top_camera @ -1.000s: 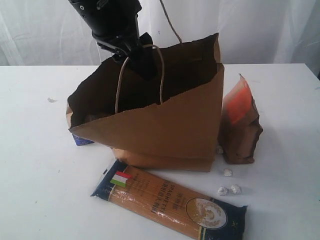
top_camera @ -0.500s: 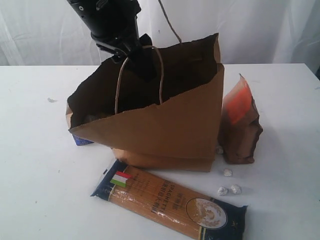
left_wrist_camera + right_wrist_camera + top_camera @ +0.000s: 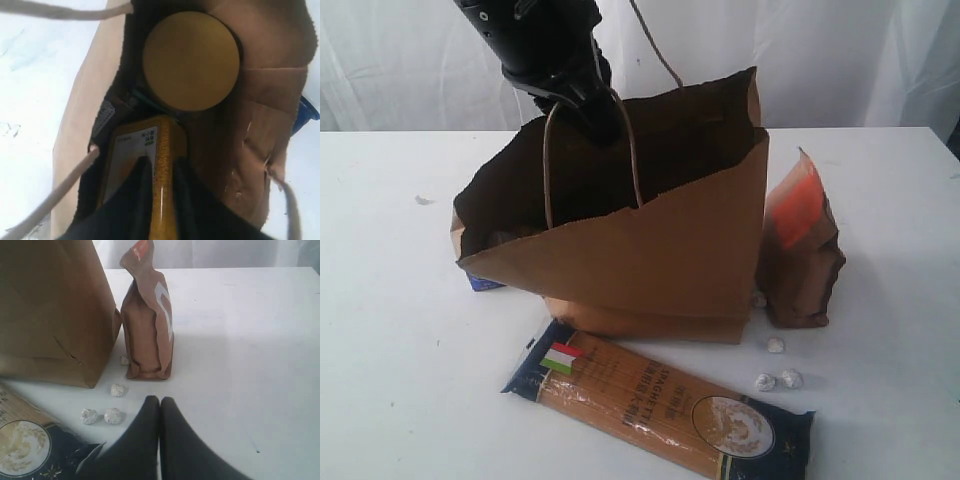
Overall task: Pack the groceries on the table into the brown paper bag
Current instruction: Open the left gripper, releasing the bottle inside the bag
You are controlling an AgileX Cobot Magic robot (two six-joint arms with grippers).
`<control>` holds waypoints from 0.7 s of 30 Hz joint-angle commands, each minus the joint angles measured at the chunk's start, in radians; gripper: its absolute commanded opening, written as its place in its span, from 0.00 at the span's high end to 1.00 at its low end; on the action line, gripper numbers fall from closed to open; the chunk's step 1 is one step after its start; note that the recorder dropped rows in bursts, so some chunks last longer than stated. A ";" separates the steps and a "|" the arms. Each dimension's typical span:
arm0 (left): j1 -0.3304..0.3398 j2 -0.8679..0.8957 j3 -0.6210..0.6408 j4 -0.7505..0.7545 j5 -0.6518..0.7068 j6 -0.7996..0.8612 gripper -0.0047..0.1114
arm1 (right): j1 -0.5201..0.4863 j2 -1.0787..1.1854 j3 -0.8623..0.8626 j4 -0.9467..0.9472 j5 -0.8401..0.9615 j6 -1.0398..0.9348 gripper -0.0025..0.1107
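The left claw (image 3: 162, 161) hangs inside the mouth of the bag (image 3: 670, 240). Its fingers are drawn close, with only a thin slit between them, and I cannot tell whether they nip anything. Just beyond the tips lies the bottle (image 3: 167, 142), label up, and past it the jar (image 3: 191, 60). Both are down in the bag.

Seen from outside, the claw enters at the bag's 11 o'clock, and a handle (image 3: 544, 170) loops up against it. My reading is that the bottle is placed and the step in hand is getting the claw out cleanly. That calls for a slow, straight rise along the line of entry. The handle should slip off rather than catch, since a snag would likely drag the light, creased bag over.

The right claw (image 3: 160, 401), pressed together and empty, hovers over the table (image 3: 250, 340), with the pouch (image 3: 147, 330) just ahead of its tips. The pouch stands at the bag's 3 o'clock, the spaghetti (image 3: 650, 400) lies at its 6, and a carton (image 3: 485, 282) peeks out at 8. Those three are not yet packed.
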 commanded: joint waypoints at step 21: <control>-0.002 -0.014 0.006 -0.059 0.091 -0.011 0.96 | -0.003 -0.006 0.002 -0.006 -0.008 0.004 0.98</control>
